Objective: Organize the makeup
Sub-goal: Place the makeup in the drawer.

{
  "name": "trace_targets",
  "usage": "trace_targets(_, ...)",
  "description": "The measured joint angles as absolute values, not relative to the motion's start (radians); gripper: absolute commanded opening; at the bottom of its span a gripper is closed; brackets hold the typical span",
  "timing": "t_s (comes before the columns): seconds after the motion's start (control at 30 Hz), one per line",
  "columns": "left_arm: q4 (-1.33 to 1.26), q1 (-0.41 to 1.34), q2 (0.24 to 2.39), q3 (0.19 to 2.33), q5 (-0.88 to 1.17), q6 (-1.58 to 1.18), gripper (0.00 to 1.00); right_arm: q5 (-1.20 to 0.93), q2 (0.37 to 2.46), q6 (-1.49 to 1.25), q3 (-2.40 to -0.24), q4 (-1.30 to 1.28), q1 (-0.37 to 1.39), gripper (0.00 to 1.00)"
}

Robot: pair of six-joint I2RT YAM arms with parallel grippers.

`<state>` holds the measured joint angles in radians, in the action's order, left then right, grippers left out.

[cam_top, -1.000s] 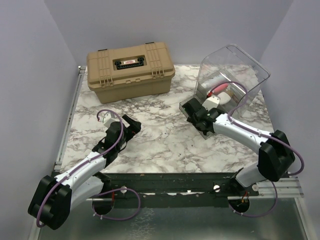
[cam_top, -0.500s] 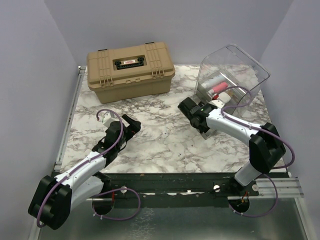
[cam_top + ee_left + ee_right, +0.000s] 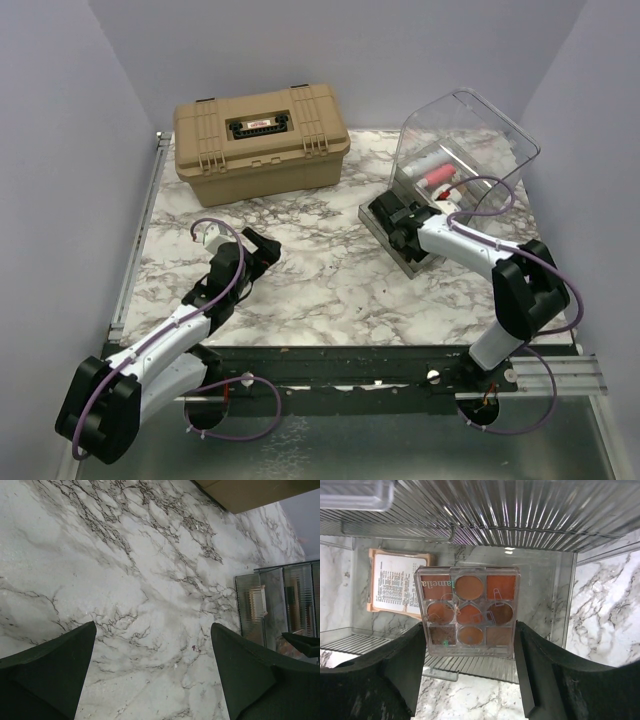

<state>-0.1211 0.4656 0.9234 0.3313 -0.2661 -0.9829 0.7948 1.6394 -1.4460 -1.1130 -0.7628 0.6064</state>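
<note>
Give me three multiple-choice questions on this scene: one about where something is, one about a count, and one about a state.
1. Where does the tan case stand? A) far left of the table B) near right corner C) dead centre
2. How many colour pans does the eyeshadow palette show? A) four B) nine C) twelve
3. The right gripper is: A) open and empty B) shut on the eyeshadow palette C) out of view
Answers: 1 A, the top view shows it at the far left; 2 B, three rows of three pans; 3 B, its jaws press the palette's two sides.
</note>
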Motion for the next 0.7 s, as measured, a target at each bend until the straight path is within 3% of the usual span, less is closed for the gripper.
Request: trace_targets(0.7,-0.105,0.464,0.921,0.331,-0.258,-0.982,0.99,0.709,1.711,-1.426,-1.107,-0.671,0.591,0.65)
